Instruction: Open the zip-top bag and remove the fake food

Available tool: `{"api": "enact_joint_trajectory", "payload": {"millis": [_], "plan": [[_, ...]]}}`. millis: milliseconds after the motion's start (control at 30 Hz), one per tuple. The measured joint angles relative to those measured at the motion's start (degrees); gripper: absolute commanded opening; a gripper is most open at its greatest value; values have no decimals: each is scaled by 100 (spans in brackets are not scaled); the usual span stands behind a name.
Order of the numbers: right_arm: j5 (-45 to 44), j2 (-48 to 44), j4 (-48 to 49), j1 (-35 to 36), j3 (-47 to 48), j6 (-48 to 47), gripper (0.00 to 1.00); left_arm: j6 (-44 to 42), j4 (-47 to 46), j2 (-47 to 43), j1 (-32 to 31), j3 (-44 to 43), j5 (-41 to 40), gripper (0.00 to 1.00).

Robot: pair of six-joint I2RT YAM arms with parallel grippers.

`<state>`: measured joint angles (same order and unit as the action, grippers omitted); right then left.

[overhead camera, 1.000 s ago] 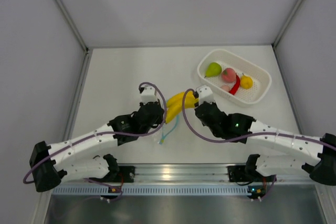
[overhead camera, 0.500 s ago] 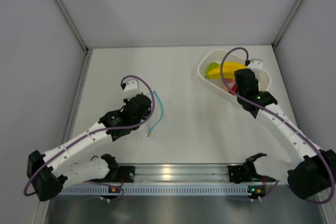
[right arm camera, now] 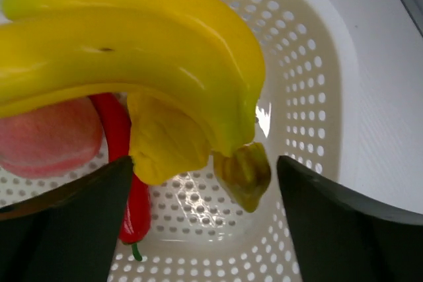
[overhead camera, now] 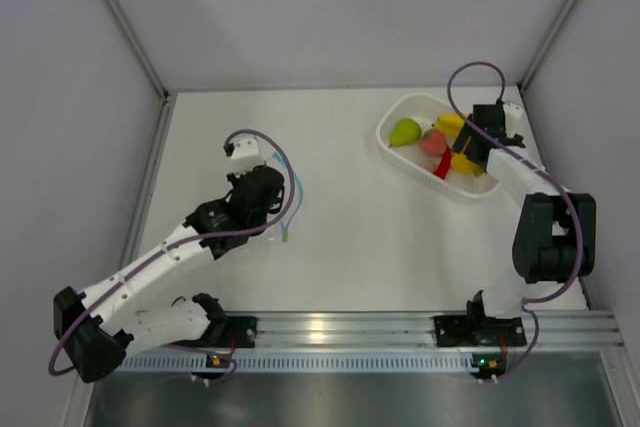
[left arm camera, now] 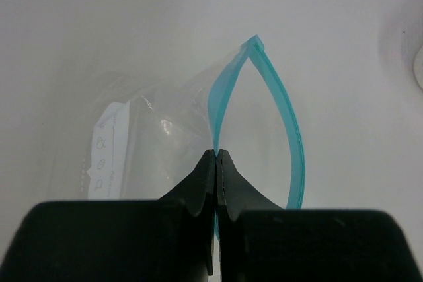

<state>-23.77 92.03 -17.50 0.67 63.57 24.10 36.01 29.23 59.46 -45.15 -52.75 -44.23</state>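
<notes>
Looking at where everything sits, the split is pretty clean: the right gripper (right arm camera: 205, 164) hangs over the white basket (right arm camera: 317, 64) at the upper right of the top view, fingers spread wide and clamping nothing. The banana bunch (right arm camera: 132, 37) lies in the basket right in front of it. Its long axis runs across the wrist frame from left to right, and the stem end dips down into the gap between the fingers without touching either one. The chili pepper (right arm camera: 115, 120), pink piece (right arm camera: 46, 137) and yellow round fruit (right arm camera: 165, 143) are tucked under the bananas, with the pear (overhead camera: 405, 132) at the basket's far left end. Over at the centre left of the top view, well apart from all that, the left gripper (left arm camera: 217, 156) is pinched fully closed on the zip-top bag (left arm camera: 165, 137), right at its blue zip strip (left arm camera: 294, 150). The mouth gapes open and I can't spot any food inside. So my guess is the right arm just needs to back straight up and out. The fruit is on its side, the bag on the left arm's.
</notes>
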Motion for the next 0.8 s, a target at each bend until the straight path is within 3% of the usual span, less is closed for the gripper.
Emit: {"api": "enact_joint_trajectory", "payload": {"millis": [267,433,667,800], "plan": [[446,-428,15,2,129,-129,99,-518,15,319,358,-417,-634,0],[876,-1552,63,28,-195,-188,99,-844,50,758,667,-815,-1032,0],[2555,-3445,151,103,-1333,-94,99,-1279,22,2173,885,-1749,-1381,2],[2581,-4385,-271,721,-1495,-186,99,-1574,42,3169,1043,-2280,-1373,18]]}}
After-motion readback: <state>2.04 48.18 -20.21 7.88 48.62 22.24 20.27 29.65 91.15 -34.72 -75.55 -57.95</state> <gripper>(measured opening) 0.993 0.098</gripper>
